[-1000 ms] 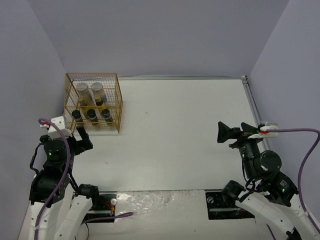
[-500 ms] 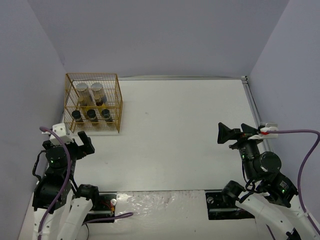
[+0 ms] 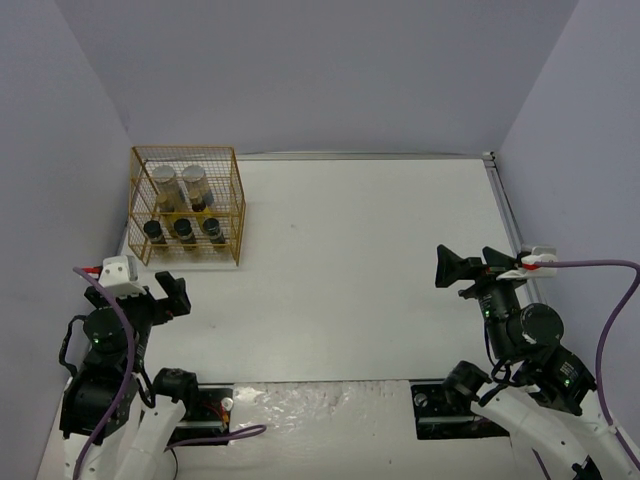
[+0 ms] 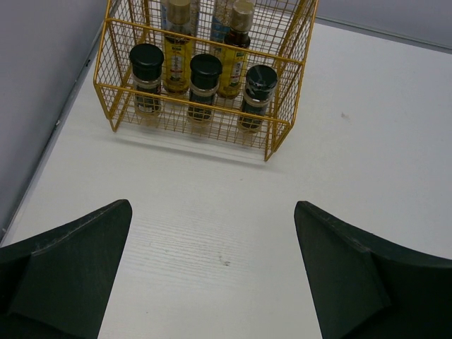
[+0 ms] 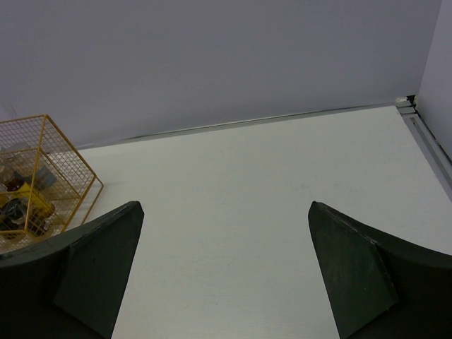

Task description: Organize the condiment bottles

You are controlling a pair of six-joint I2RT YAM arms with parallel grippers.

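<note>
The condiment bottles stand together inside a yellow wire basket [image 3: 237,200] at the table's far left. In the left wrist view the basket [image 4: 282,95] holds three short dark black-lidded jars [image 4: 205,79] in its front row. Two slim yellow brown-capped bottles [image 4: 176,44] stand behind them. Two pale jars with blue labels [image 4: 220,10] are cut off by the top edge; their silver lids [image 3: 164,176] show from above. My left gripper [image 3: 165,292] [image 4: 213,206] is open and empty, well short of the basket. My right gripper [image 3: 468,262] [image 5: 226,206] is open and empty at the right.
Grey walls enclose the white table [image 3: 360,250] on three sides, and the basket sits close to the left wall. A metal rail [image 3: 505,215] runs along the table's right edge. The basket's corner [image 5: 42,169] shows at the left of the right wrist view.
My left arm has barely moved, still open and empty. The right arm and the bottles have not moved.
</note>
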